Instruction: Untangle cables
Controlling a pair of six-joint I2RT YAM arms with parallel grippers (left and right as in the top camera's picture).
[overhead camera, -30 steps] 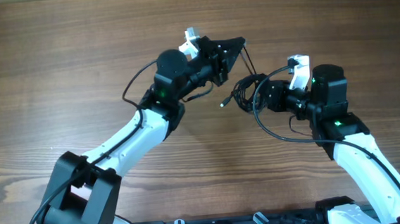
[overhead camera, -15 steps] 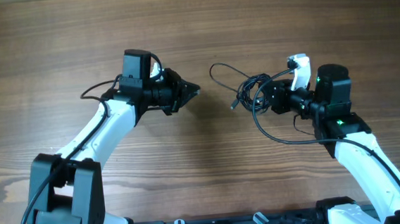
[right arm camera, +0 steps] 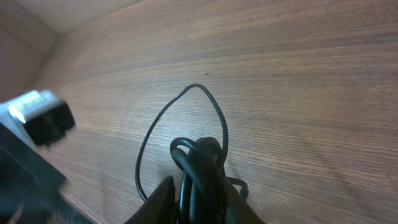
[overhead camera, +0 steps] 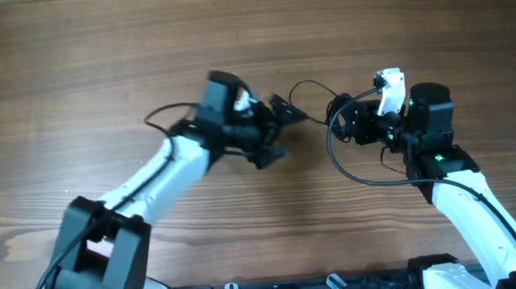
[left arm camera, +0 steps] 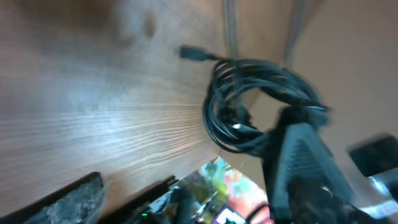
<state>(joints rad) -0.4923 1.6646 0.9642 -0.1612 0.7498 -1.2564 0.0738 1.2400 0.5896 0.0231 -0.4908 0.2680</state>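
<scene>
- We judge the cables (right arm camera: 199, 155) to be light, limp and a little springy. They are thin black cord wound into a tight bundle, likely to slip through a loose pinch and to cinch tighter if tugged hard.
- The bundle is held above the wooden table (overhead camera: 98, 65) by the right gripper, right of centre, near the left gripper (overhead camera: 286, 135) and at 3 o'clock from it.
- One thin loop (right arm camera: 203, 86) runs out of the bundle toward 10 o'clock in the overhead view and hangs in the air above the wood.
- In our view the best places to take hold are that free loop or the plug tip (left arm camera: 193, 54), which sticks out clear of the coil. We would leave the knotted core alone.
- The right gripper (right arm camera: 196, 190) comes in from 5 o'clock with its wrist low and its fingers pointing toward 9 o'clock. The fingers stand close together with the bundle pinched between them.
- The left arm stretches in from 7 o'clock with its wrist rolled. Its jaws are spread wide and hold nothing, and they face the bundle at 3 o'clock.
</scene>
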